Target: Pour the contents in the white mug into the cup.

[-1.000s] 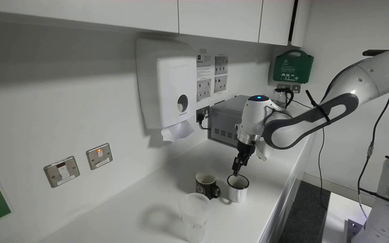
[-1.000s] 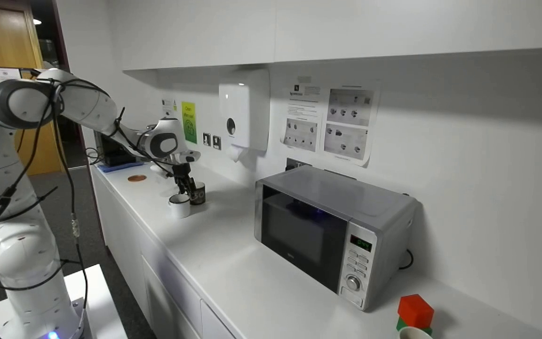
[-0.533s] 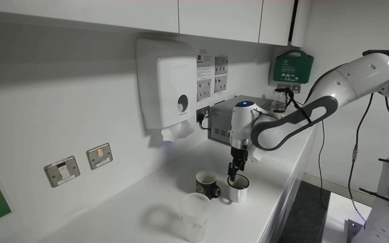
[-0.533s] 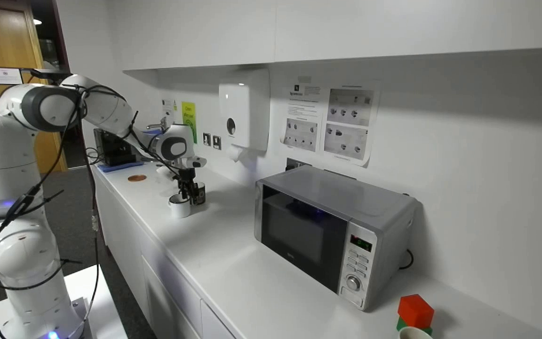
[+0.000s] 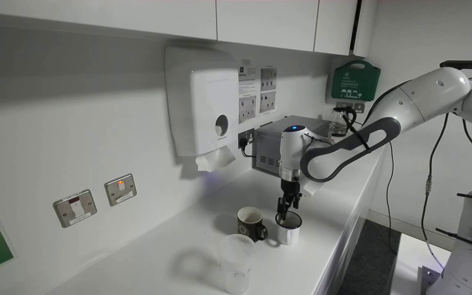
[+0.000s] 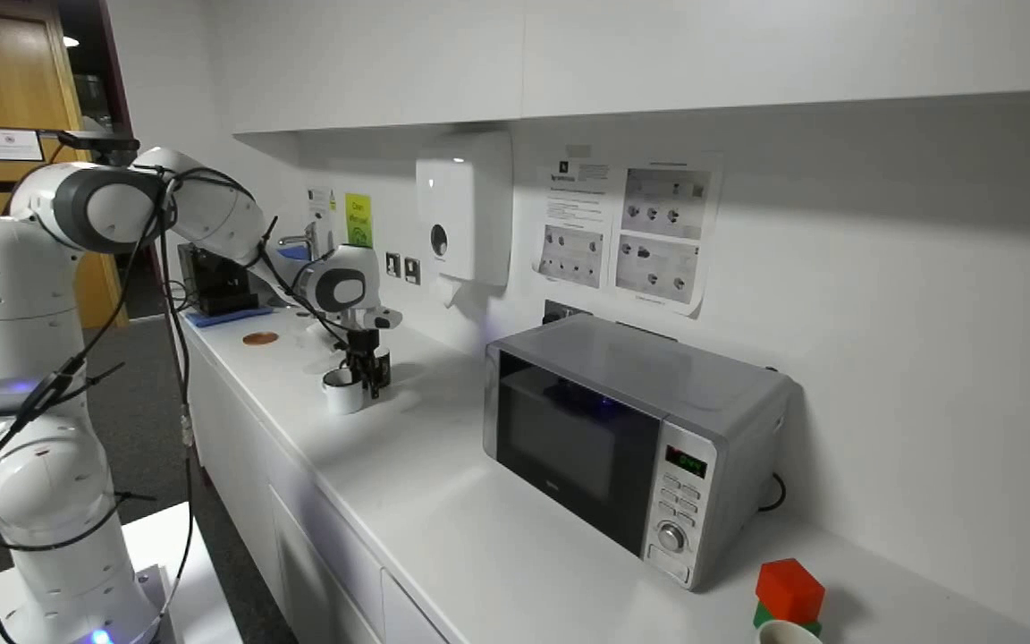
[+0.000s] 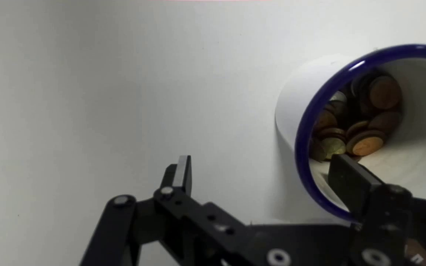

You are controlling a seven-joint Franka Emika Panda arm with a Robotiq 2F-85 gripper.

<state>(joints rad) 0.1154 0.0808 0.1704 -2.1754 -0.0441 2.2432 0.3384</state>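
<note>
start from the white mug, upright on the counter, open at the top, with a dark-blue rim and a bed of coins at the bottom. from there go up to the tool, pointing down, spread wide, without a hold on anything. in the wrist view look to the right of the tool's middle for the mug, and find a stretch of its rim inside the gap, running aslant, closer to the inner finger than to the outer finger. take the inner finger as over or just into the mouth; cannot tell how deep, nor whether touching the inner side. put the outer finger outside the mug, apart from it. given an upright long axis and a tool aimed down roughly along it, expect a pinch across the mug's side rather than around the whole body. perhaps shift a little toward the mug first, so as not to drag it in closing.

next outward, just beside the mug and nearer the wall, meet the darker mug, best left untouched. farther along the counter, away from the microwave, reach the translucent cup, upright, apart from the white mug. for the pour, not yet begun, probably lift clear, carry toward the cup and tip there.
</note>
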